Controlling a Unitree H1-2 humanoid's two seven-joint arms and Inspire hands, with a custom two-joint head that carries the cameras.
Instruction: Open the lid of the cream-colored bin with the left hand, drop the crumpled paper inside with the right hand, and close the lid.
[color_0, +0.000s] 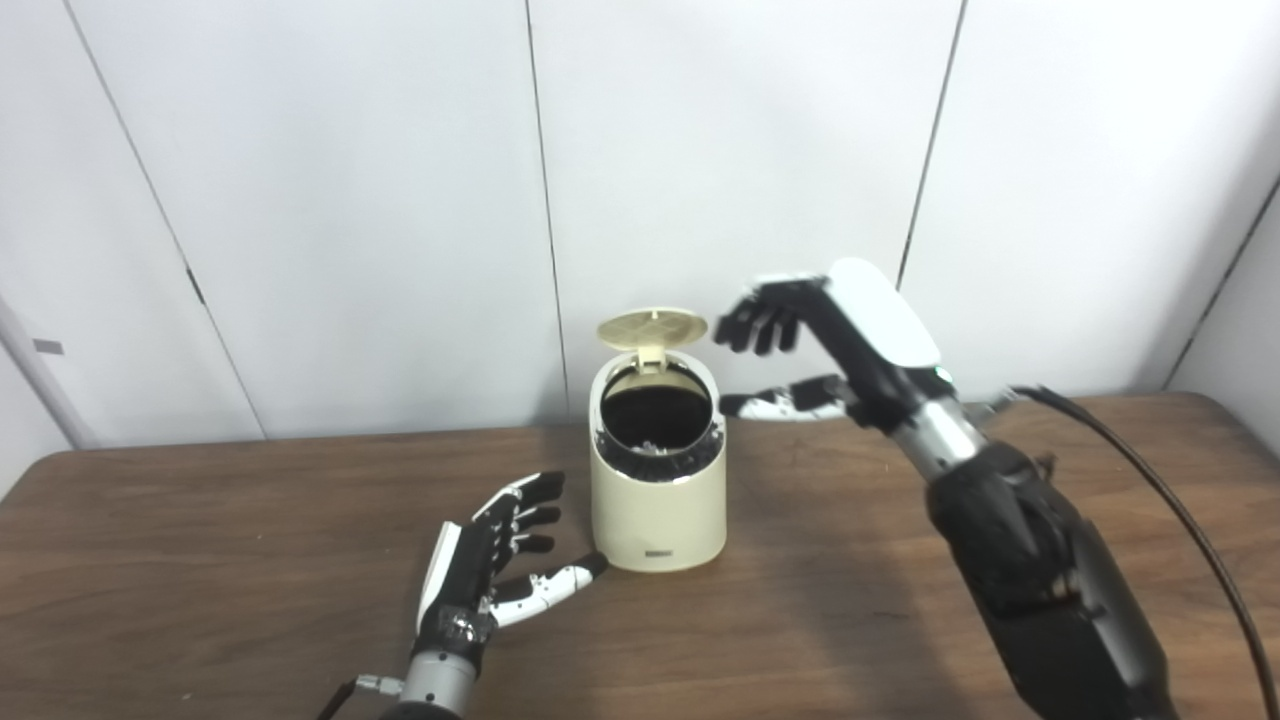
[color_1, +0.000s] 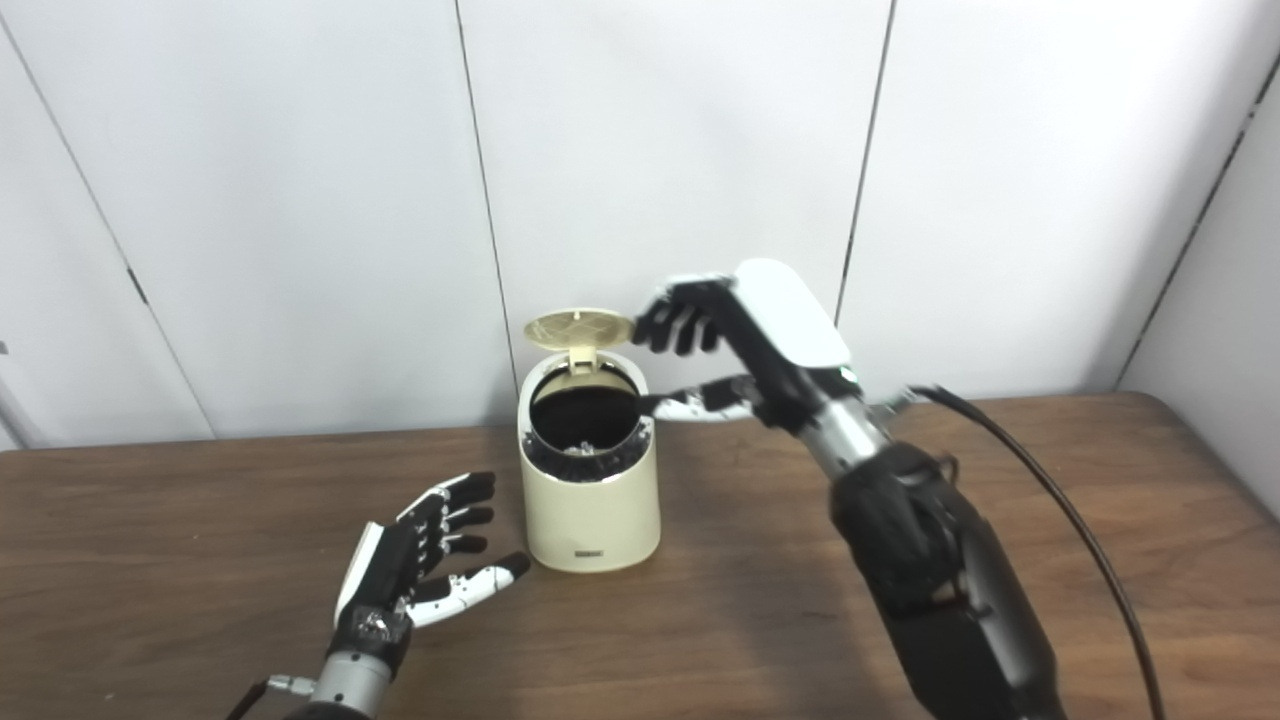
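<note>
The cream-colored bin (color_0: 658, 500) stands mid-table with its round ribbed lid (color_0: 651, 327) tipped up at the back, dark mouth open. My left hand (color_0: 500, 555) lies spread just beside its smooth base. My right hand (color_0: 800, 345) hovers spread and empty beside the rim; bare wood table (color_0: 250, 560) all round

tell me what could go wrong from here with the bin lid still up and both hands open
1. The lid stands raised while the left hand rests open low beside the bin; closing from there may shove the light bin across the table.
2. The right hand hangs open, close to the lid's edge; a sideways move could knock the lid or tip the bin.
3. Something pale shows inside the bin, but I cannot tell whether it is the paper.
</note>
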